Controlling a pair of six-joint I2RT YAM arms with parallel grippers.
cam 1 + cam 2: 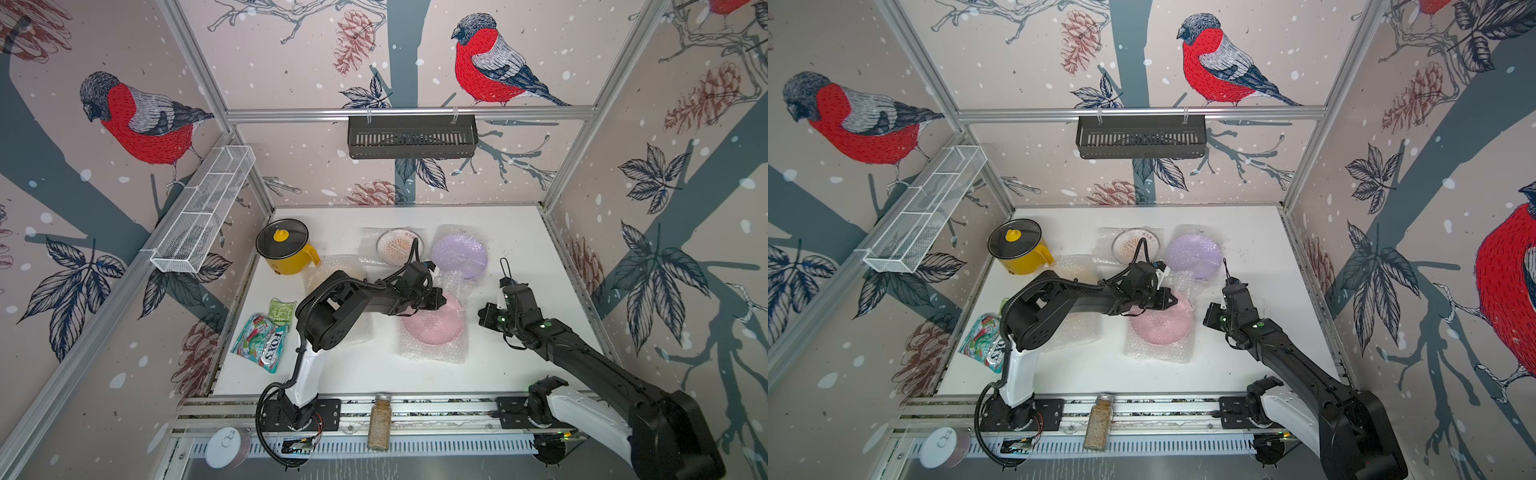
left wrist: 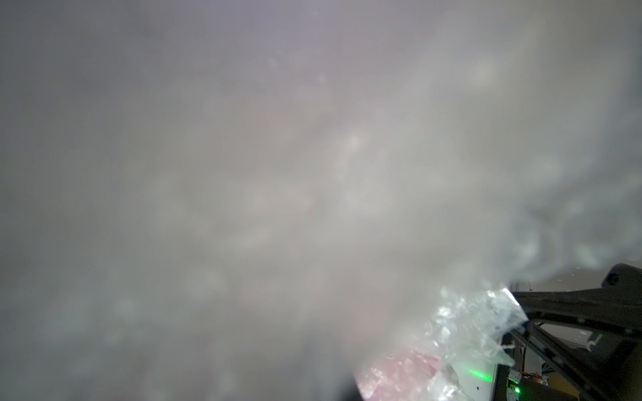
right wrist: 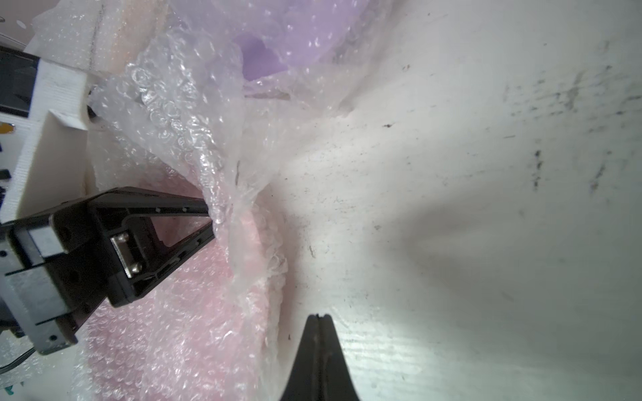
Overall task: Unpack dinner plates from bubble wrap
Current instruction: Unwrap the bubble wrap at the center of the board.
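A pink plate [image 1: 432, 328] lies mid-table inside its bubble wrap [image 1: 432, 355]. My left gripper [image 1: 441, 302] is shut on a bunched flap of that wrap [image 3: 225, 194] over the plate's far edge, its fingertips [image 3: 207, 210] pinching the plastic. Wrap pressed against the lens blurs most of the left wrist view; some wrap [image 2: 469, 323], black arm parts and a green light show at the lower right. My right gripper [image 3: 318, 316] is shut and empty above bare table, right of the pink plate [image 3: 180, 312]. At the back are a lilac plate [image 1: 459, 253] and a sunburst plate [image 1: 401, 245] under wrap. A cream wrapped plate [image 1: 332, 266] lies partly hidden under my left arm.
A yellow pot with a black lid [image 1: 284, 247] stands at the back left. Snack bags [image 1: 262, 340] lie by the left wall. A spice jar [image 1: 379, 422] and a white tin lid [image 1: 222, 448] rest on the front rail. A black basket [image 1: 411, 137] hangs on the back wall.
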